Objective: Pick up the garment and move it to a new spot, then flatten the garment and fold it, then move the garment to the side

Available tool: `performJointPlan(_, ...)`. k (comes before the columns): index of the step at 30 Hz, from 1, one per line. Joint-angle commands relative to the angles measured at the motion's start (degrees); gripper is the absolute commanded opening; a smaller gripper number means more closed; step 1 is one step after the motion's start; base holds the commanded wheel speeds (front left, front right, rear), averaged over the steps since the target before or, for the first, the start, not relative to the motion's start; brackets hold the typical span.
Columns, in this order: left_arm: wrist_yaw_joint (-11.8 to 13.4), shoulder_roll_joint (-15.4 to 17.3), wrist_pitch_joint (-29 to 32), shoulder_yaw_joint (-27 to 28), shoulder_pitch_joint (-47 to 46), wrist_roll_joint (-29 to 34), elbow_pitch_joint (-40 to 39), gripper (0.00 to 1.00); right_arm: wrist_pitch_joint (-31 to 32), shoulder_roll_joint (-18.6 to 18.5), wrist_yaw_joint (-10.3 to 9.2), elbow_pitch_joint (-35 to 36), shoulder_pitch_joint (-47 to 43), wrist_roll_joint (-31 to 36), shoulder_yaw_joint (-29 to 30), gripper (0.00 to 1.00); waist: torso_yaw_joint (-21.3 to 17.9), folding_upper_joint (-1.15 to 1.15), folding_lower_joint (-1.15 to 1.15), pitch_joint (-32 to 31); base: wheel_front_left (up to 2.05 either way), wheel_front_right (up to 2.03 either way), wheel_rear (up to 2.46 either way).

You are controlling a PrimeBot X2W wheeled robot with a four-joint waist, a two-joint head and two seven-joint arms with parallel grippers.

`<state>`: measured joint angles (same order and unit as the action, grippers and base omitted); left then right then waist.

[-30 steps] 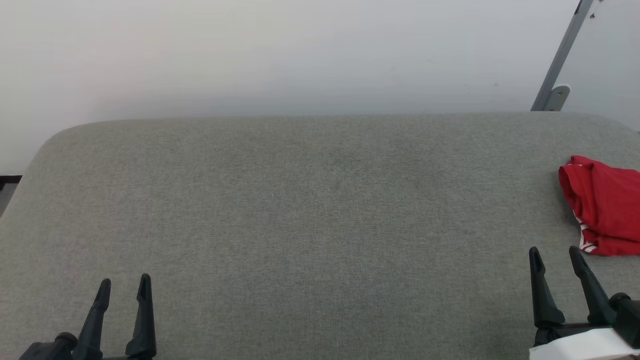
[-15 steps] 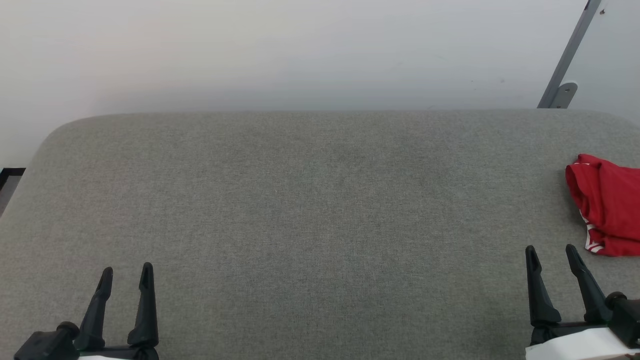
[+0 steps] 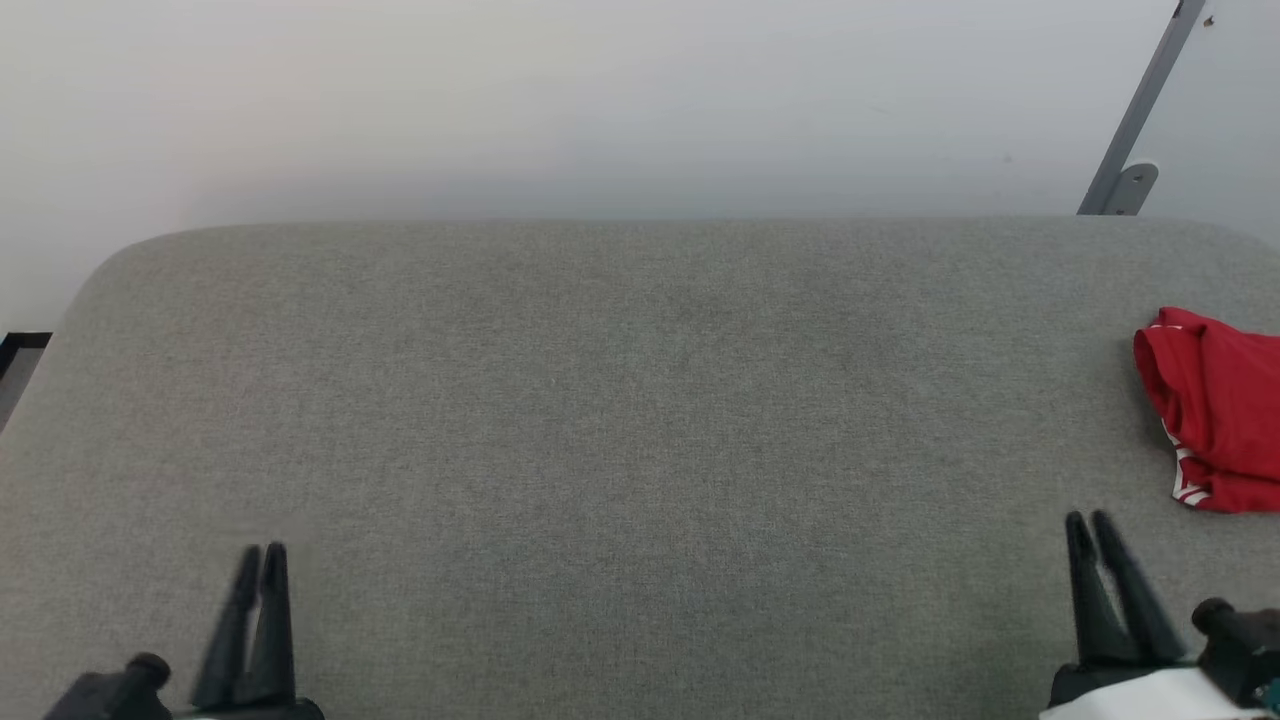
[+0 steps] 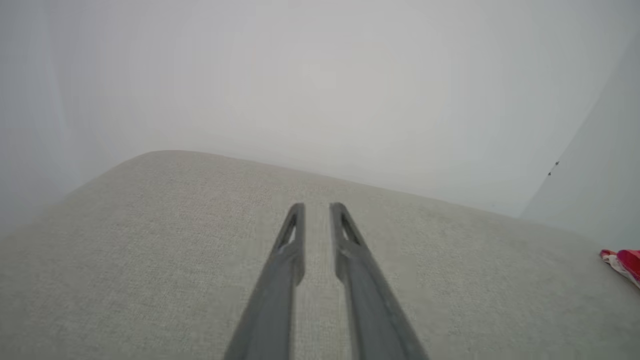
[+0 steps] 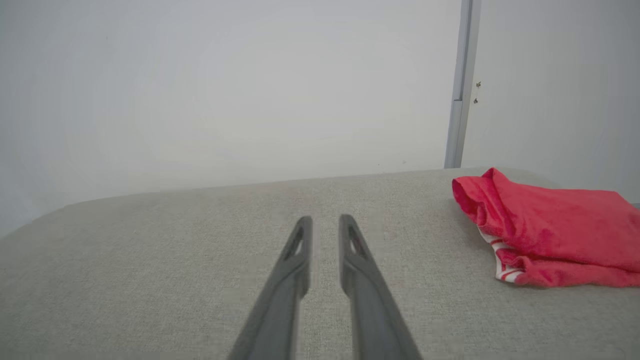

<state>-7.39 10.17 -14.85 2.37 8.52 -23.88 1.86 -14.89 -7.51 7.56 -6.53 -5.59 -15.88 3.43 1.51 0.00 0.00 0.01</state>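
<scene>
The garment (image 3: pixel 1215 400) is a bright red bundle with thin white stripes at its lower edge, lying folded in layers at the far right of the grey fabric surface (image 3: pixel 640 400) and cut off by the frame edge. In the right wrist view the garment (image 5: pixel 545 225) lies to the right of my right gripper (image 5: pixel 325 217), apart from it. My right gripper (image 3: pixel 1088 516) stands at the lower right, just left of and nearer than the garment. Its fingers are drawn in to a slim gap with nothing between them. My left gripper (image 3: pixel 262 548) at the lower left, blurred, stands likewise nearly together and empty. A sliver of the garment (image 4: pixel 622 261) shows far right of the left gripper (image 4: pixel 317 205).
The grey padded surface has rounded far corners and ends at a pale wall (image 3: pixel 600 100). A slanted grey metal bar (image 3: pixel 1135 110) with a bracket rises behind the far right corner. A dark strip of floor edge (image 3: pixel 20 345) shows at the left.
Both grippers' fingers have drawn in from wide apart to a narrow gap. The garment lies where it was; the head view has shifted slightly.
</scene>
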Motion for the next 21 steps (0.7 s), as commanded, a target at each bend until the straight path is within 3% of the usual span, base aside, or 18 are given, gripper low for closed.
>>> performJointPlan(1, 0.0, -0.3, 0.0, -0.1, 0.2, -0.1, 0.6, 0.0, 0.0, 0.2, 0.0, -0.5, -0.1, -0.1, -0.1, 0.0, 0.0, 0.0, 0.0, 0.0, 0.0, 0.0, 0.0)
performJointPlan(21, 0.0, -1.7, 4.8, 0.4, -3.5, -17.0, 3.7, 0.0, 5.1, 1.2, -0.02, -2.3, 2.8, -18.6, 0.6, 0.0, -0.2, 0.0, 0.0, 0.0, 0.0, 0.0, 0.0)
